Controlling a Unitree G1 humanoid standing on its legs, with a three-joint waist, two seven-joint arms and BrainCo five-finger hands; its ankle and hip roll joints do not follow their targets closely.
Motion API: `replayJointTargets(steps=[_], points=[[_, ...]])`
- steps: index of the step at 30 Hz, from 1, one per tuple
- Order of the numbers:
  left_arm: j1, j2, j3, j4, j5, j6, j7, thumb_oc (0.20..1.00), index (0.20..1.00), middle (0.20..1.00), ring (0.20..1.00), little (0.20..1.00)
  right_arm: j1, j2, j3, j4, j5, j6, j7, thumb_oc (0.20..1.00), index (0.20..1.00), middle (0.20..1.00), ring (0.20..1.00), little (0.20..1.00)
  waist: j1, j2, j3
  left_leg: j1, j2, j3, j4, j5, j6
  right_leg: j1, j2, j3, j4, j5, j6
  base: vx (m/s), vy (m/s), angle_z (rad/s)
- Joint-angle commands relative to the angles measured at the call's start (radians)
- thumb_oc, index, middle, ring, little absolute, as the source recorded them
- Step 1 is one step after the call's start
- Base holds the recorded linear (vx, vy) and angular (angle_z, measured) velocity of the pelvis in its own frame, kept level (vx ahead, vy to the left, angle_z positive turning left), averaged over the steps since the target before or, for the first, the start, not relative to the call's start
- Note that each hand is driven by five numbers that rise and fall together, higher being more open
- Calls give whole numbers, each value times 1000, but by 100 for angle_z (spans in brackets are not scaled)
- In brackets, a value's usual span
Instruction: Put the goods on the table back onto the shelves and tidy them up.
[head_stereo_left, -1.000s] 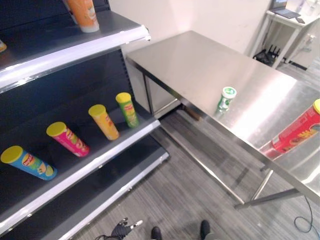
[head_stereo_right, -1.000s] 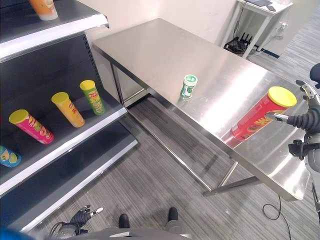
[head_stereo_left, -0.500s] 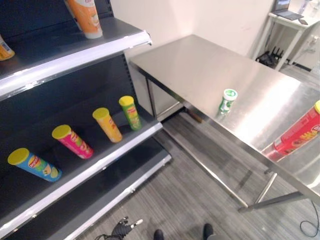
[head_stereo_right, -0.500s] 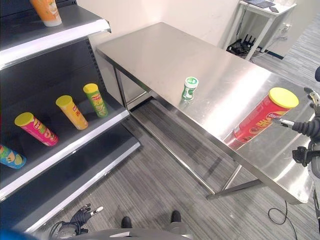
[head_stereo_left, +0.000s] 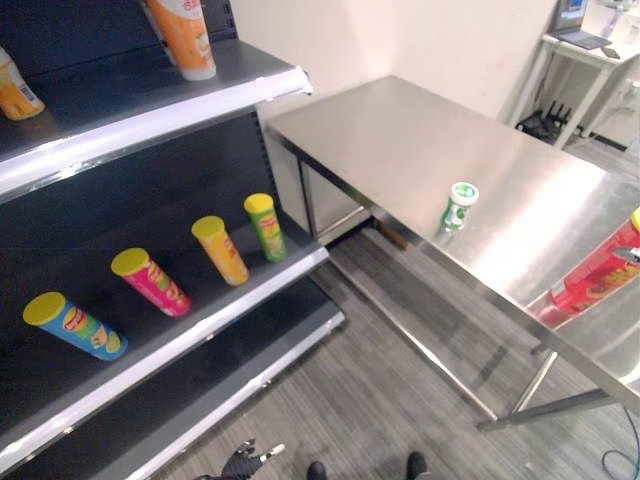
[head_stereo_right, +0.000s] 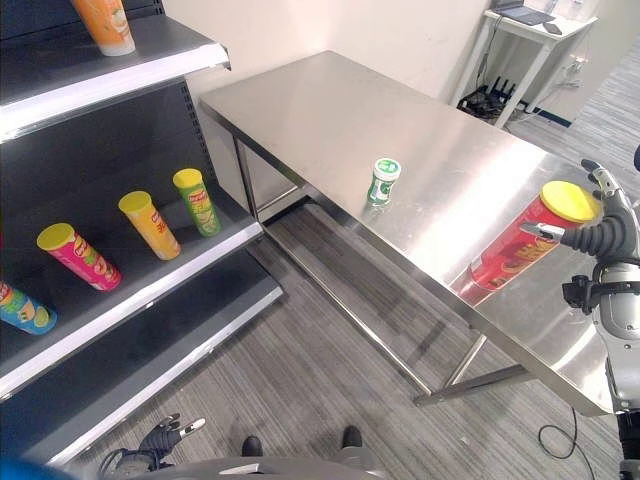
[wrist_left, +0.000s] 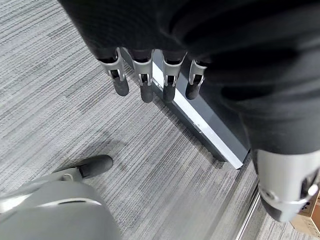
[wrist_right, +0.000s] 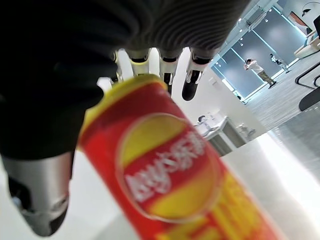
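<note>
Fingers (wrist_right: 192, 75) of the right hand (head_stereo_right: 600, 235) straight and spread at the red can (head_stereo_right: 520, 245), not yet gripping; next, wrap and lift toward the shelf (head_stereo_left: 200, 310), left hand (wrist_left: 150, 82) hanging loose.

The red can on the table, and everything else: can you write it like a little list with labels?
red can: on steel table, tilted
right hand: open, at the can's yellow lid
left hand: open, low over the floor
green cup: upright on the table
middle shelf: blue, pink, yellow, green cans
top shelf: orange can
</note>
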Motion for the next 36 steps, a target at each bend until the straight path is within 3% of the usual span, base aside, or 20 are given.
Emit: replayJointTargets(steps=[1,21,22,36], points=[[-73,14,-10,49,-11,-16,13,1000,1000,1000,1000,1000,-90,-80,-5,33,-18,-14,-32,1000,1000,1000,1000,1000,40,-11,5,25,50,-6,24,-78,-53,32,-24,12,56,-119,44,1,-15,9],[-68,17,-17,45,-31,-16,19,1000,1000,1000,1000,1000,-130,-82,55,80,21,-13,-18,1000,1000,1000,1000,1000,53,-15,7,25,53,-16,22,-77,-57,42,-20,-4,50,-123,42,0,-3,2],[-69,16,-15,44,-30,-16,21,1000,1000,1000,1000,1000,-136,-74,55,79,13,-13,-30,200,200,200,200,200,54,-15,7,25,54,-18,21,-77,-56,42,-21,-6,49,-124,42,0,0,0],[-68,16,-9,38,-19,-13,26,1000,1000,1000,1000,1000,-96,-48,-6,48,-29,-10,-79,200,200,200,200,200,49,-14,5,30,51,-18,21,-82,-54,46,-21,-7,49,-127,42,0,0,0]])
